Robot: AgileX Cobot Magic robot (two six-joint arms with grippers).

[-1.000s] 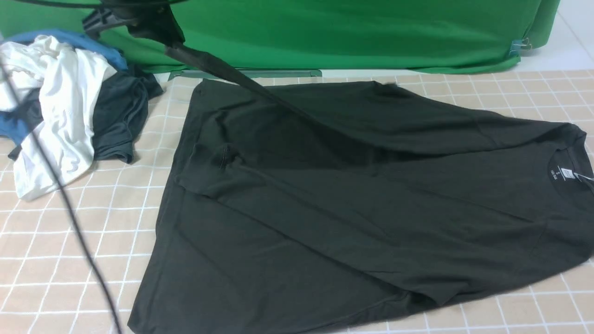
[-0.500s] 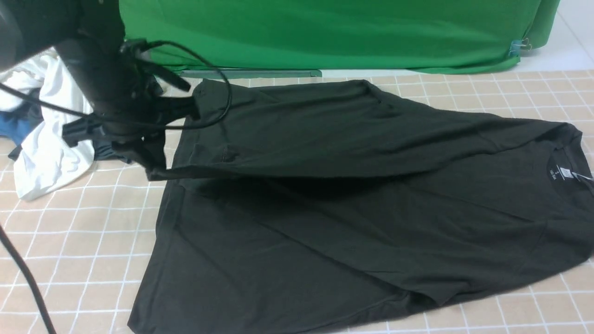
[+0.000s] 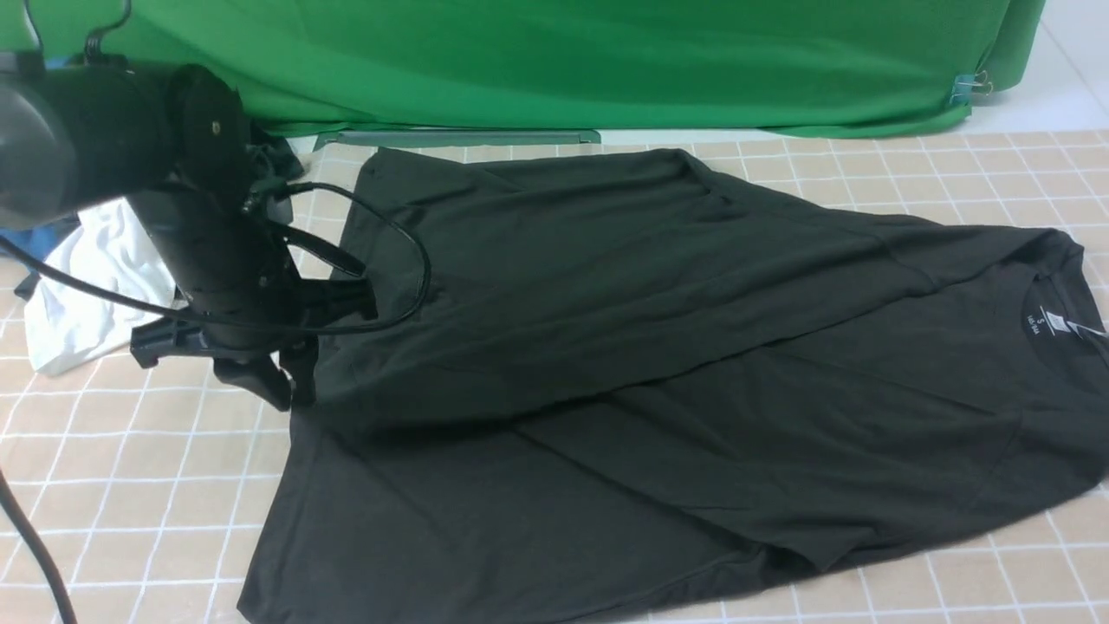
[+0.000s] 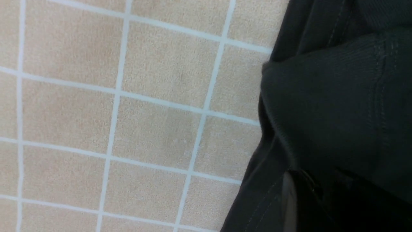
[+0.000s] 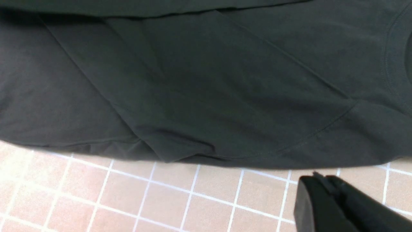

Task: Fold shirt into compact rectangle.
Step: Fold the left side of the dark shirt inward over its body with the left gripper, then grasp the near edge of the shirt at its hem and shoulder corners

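Setting reads as a robotics lab or test station: jointed robot arm (image 3: 113, 139) above the left fingers (image 3: 257, 381), black cable (image 3: 427, 269) looped beside them, checked cloth (image 3: 130, 485) below, green backdrop (image 3: 606, 61) beyond, clip (image 3: 964, 89) well right.

The neck label (image 3: 1042, 322) inside the shirt (image 3: 554, 347) reads "S"; its smaller line seems too blurred.

Front view bright, even, mostly sharp. Light source out of frame. Left wrist view: black cloth (image 4: 322, 103) dim, gripper fingers (image 4: 289, 199) blurred. Right wrist view: pale glare on tablecloth (image 5: 19, 180).
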